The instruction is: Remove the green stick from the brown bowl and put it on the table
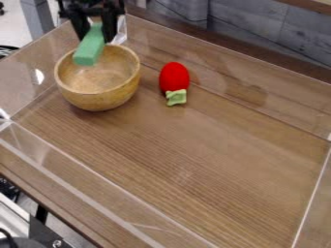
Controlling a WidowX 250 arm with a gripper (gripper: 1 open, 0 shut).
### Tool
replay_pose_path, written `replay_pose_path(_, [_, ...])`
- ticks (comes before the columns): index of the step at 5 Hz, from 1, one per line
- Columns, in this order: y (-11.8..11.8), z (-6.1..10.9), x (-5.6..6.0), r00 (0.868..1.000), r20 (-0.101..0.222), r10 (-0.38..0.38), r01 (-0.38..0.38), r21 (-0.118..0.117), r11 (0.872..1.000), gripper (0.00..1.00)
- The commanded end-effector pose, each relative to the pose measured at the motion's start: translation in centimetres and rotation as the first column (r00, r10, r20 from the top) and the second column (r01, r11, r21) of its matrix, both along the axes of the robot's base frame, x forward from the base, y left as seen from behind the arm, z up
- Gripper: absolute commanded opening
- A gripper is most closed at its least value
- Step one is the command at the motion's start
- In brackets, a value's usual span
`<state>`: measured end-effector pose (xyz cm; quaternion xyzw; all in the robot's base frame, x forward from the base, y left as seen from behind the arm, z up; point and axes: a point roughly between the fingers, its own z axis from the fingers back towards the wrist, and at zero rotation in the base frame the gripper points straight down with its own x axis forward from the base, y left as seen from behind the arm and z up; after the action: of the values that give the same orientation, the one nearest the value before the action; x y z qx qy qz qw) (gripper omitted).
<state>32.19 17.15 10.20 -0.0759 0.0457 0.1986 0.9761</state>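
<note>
- The gripper (92,27) is black, with dark fingers coming down from the top edge of the view at about 11 o'clock. It's clamped on the green stick (89,46), which hangs between the fingers, clear of the bowl and above its back rim.
- The green stick is a flat, light green rectangular block with a matte look and squared edges. It's tilted a bit, with its lower end pointing down toward the bowl.
- The brown bowl (99,95) is round and made of light wood, with thick walls and a smooth pale inside. Nothing is in it that I can see. It sits on the worktop at around 10 o'clock.
- The worktop (195,165) has a brown wood-grain surface with streaky grain lines running across it.
- Clear acrylic walls (77,199) run low around the edges, glossy with pale reflections.
- A red strawberry toy (173,79) sits just beside the bowl at its 3 o'clock, not touching it. It's rounded and smooth-looking, with a small green leaf at its lower end.
- I can't read any brand, label or writing on anything; the picture is too small and soft for that.
</note>
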Motion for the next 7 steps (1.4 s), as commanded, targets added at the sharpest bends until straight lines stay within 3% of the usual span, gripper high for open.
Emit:
replay_pose_path(1, [-1.1, 5.2, 1.0, 0.99, 0.114, -0.08, 0.076, 0.045, 0.996, 0.0])
replay_pose_path(2, [-3.2, 6.3, 1.6, 0.976, 0.128, -0.175, 0.173, 0.03, 0.985, 0.0])
replay_pose_path(3, [-4.8, 7.0, 1.9, 0.968, 0.138, -0.208, 0.207, 0.021, 0.978, 0.0])
replay_pose_path(4, [-7.3, 7.2, 2.3, 0.954, 0.143, -0.264, 0.264, 0.013, 0.964, 0.0])
replay_pose_path(5, [-9.6, 6.6, 2.2, 0.932, 0.139, -0.335, 0.337, 0.013, 0.942, 0.0])
replay_pose_path(7, [-16.7, 4.3, -0.4, 0.908, 0.13, -0.398, 0.4, 0.008, 0.916, 0.0])
